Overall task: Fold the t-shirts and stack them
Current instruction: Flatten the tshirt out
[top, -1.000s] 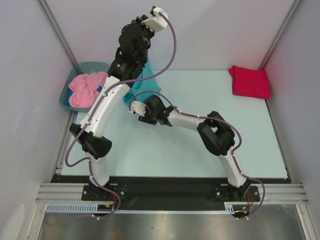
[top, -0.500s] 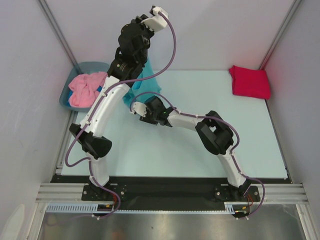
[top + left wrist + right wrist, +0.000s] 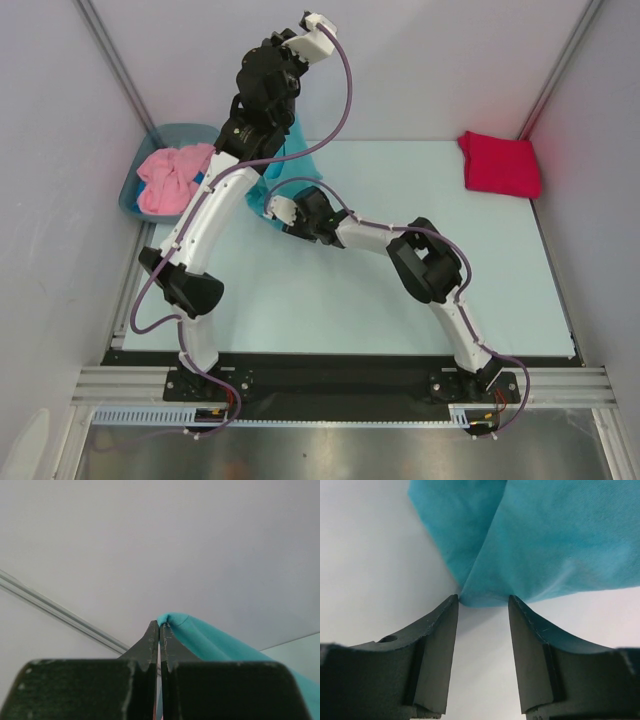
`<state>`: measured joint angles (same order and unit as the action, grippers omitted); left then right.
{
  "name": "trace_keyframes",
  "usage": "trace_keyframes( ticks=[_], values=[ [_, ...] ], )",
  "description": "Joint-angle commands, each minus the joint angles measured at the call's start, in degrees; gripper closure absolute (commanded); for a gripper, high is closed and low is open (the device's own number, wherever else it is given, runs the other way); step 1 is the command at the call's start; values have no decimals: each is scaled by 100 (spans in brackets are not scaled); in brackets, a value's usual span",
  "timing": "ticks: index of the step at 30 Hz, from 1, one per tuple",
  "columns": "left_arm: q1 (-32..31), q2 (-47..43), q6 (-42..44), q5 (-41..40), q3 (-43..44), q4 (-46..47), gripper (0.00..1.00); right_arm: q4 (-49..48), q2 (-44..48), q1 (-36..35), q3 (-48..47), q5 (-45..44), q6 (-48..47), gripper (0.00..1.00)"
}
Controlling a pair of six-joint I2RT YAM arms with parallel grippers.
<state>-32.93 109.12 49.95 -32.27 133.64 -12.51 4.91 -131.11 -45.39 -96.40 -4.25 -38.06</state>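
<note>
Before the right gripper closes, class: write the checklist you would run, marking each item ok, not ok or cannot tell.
1. Left gripper shut on the soft turquoise cloth t-shirt: ok.
2. Right gripper open, jaws either side of that shirt's lower corner: ok.
3. Corner deep between the jaws: not ok, only at their tips.
4. Folded crimson red cloth t-shirt clear of both arms: ok.
5. Crumpled pink cloth t-shirt inside the grey-blue plastic tub: ok.

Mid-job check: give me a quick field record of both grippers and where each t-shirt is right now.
left gripper: shut on turquoise cloth t-shirt, which hangs from it, raised
right gripper: open, jaws apart, shirt's hanging corner just at their tips, not gripped
crimson red cloth t-shirt: folded, far right
pink cloth t-shirt: crumpled in grey-blue plastic tub, far left
</note>
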Motion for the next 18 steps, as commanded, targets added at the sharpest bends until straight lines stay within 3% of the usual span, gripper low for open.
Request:
trace_keyframes(
  ticks=[1,6,9,10,13,18],
  values=[
    [6,-225,-4,89,320,372,100,-16,-213,30,-300,-14,10,50],
    [6,-207,58,81,311,451,100,28,-292,21,-458,12,27,53],
    [14,-190,120,89,320,530,100,63,-319,12,-459,47,18,66],
    [14,-189,137,89,320,522,100,80,-328,21,-459,47,1,75],
    [14,-172,155,98,320,583,100,81,-319,21,-441,4,-17,86],
    [14,-128,155,89,320,566,100,63,-214,12,-424,-84,1,91]
  ],
)
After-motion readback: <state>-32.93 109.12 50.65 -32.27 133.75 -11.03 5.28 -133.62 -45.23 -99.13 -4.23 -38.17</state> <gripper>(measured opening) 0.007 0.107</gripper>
